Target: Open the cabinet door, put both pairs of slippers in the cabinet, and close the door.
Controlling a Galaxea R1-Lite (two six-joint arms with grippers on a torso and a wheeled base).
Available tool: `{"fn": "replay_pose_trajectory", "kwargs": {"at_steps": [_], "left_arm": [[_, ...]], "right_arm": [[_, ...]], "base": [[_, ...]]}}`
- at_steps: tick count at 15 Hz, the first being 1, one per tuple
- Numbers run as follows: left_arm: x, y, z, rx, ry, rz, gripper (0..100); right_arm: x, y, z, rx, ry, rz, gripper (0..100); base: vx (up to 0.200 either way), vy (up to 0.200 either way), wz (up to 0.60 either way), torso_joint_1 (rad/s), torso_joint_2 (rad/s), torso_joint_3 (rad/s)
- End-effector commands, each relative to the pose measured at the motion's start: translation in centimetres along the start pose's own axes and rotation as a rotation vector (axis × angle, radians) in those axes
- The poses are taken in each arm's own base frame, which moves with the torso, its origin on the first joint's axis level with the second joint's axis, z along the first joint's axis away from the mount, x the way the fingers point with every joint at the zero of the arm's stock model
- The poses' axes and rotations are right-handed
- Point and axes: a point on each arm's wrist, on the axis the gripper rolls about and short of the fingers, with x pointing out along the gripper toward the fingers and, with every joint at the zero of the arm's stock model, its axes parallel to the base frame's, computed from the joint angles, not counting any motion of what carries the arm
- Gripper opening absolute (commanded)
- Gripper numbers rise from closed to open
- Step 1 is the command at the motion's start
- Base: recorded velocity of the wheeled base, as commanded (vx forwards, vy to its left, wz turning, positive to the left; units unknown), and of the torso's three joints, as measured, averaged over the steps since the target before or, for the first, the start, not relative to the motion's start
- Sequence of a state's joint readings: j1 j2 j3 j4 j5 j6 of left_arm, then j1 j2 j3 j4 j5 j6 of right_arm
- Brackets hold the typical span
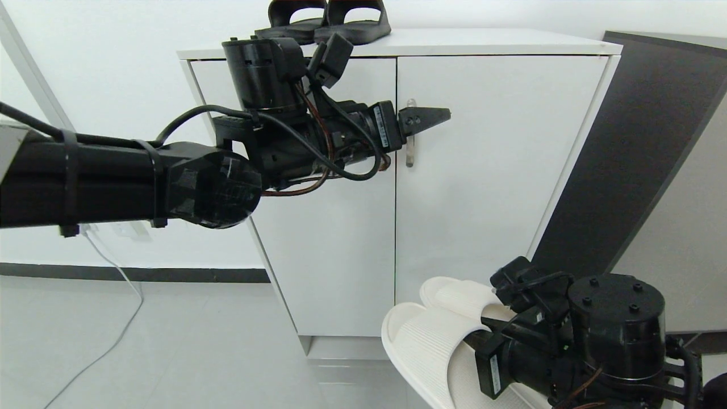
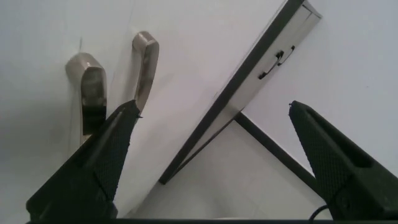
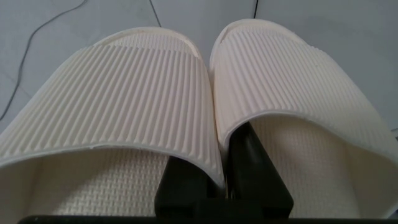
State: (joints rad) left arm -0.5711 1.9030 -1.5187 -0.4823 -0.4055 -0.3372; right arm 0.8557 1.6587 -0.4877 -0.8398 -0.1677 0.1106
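Cabinet: white, two doors, both shut, standing on a pale floor against a white wall. Two slim upright handles sit side by side at the seam between the doors.

Black slippers: one pair, lying side by side on the cabinet's top, above the left door.

White slippers: one ribbed pair, held in the air low before the right door, toes towards the cabinet, and pressed side against side.

Right end effector: closed on the white slippers, one finger under each strap, pinching the two adjoining strap edges together.

Left end effector: at handle height before the door seam, jaws spread wide with nothing between them. In the left wrist view one finger lies just beside the handles.

Surroundings: a white cable trails over the floor left of the cabinet, and a dark panel leans at its right.
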Motion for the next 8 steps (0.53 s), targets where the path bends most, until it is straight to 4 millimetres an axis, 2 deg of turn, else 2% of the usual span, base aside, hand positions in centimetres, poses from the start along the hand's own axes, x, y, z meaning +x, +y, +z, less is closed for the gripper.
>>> {"fn": "replay_pose_trajectory", "kwargs": {"at_steps": [1,4,8], "left_arm": [[0.4,0.6,-0.3,-0.001,-0.002,0.015,100],[2.2,1.5,-0.4,0.005,-0.037,0.066,100],[2.8,1.9,-0.9,0.002,-0.034,0.083,100]], "right_arm": [[-0.1,0.0,0.0,0.000,-0.003,-0.001,0],[-0.1,-0.1,0.0,0.000,0.000,-0.002,0],[-0.2,-0.1,0.0,0.000,-0.002,-0.002,0]], "base": [[0.000,0.000,0.00,0.000,0.00,0.000],[0.000,0.000,0.00,0.000,0.00,0.000],[0.000,0.000,0.00,0.000,0.00,0.000]]}}
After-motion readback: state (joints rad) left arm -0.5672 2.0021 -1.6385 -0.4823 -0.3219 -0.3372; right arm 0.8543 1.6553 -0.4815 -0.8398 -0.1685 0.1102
